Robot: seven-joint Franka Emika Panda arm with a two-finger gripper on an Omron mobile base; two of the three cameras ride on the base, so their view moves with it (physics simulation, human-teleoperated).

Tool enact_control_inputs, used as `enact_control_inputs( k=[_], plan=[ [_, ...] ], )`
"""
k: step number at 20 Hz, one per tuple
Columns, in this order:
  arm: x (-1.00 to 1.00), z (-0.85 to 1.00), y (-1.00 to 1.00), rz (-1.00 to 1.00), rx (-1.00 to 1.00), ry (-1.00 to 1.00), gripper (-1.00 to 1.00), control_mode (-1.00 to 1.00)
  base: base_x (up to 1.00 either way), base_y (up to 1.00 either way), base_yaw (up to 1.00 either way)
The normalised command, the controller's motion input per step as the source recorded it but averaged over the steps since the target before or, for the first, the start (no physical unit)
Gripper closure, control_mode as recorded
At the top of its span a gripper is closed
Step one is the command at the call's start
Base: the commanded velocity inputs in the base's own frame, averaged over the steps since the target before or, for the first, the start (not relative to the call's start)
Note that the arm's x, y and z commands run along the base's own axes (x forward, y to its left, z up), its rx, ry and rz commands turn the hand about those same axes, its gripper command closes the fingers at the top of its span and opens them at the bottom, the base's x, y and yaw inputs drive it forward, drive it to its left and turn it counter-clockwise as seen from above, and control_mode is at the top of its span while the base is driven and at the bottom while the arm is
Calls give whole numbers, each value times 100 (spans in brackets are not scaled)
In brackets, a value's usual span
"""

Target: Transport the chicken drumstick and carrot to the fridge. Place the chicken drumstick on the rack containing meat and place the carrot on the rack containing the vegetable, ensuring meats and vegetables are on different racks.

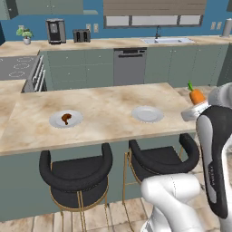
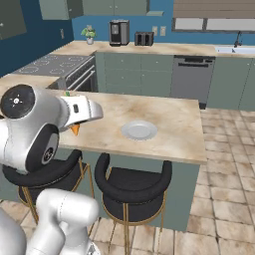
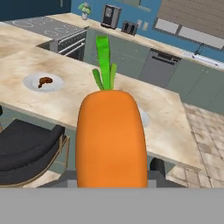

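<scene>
A: Blue-walled kitchen, green cabinets, and a long marble island (image 1: pixel 104 108) with black stools (image 1: pixel 77 174) tucked under it. No fridge anywhere in these views. Where do the jaws stand?

B: Clamped on the carrot (image 3: pixel 111 138). From the hand view it rises straight out from between the jaws, green tuft farthest from them. In the left base view the gripper (image 1: pixel 195 108) holds it up off the island's end, touching nothing else.

A: And the drumstick?

B: Drumstick (image 1: pixel 66 118) lies well apart from the jaws, on a plate (image 1: pixel 56 121) at the far end of the island. A second plate (image 1: pixel 147 113) sits nearer the jaws, bare.

A: So the step in hand is the carry, I'd judge. How to do it well?

B: Keep the clamp firm and the hand level so the carrot doesn't slide out, swing it clear of the island edge and stool backs while the base turns to find the fridge, then choose the rack that already has a vegetable, not the one with meat.

A: Count?

B: One island, two stools seen in both base views, two plates, one carrot, one drumstick.
</scene>
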Motion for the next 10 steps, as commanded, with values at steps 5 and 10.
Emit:
enact_control_inputs(
  k=[5, 10],
  plan=[
    [-81, 45, 20, 0, 0, 0, 100, -100, 0, 0, 0],
    [0, 0, 0, 0, 0, 0, 100, 100, -80, -9, -7]
  ],
)
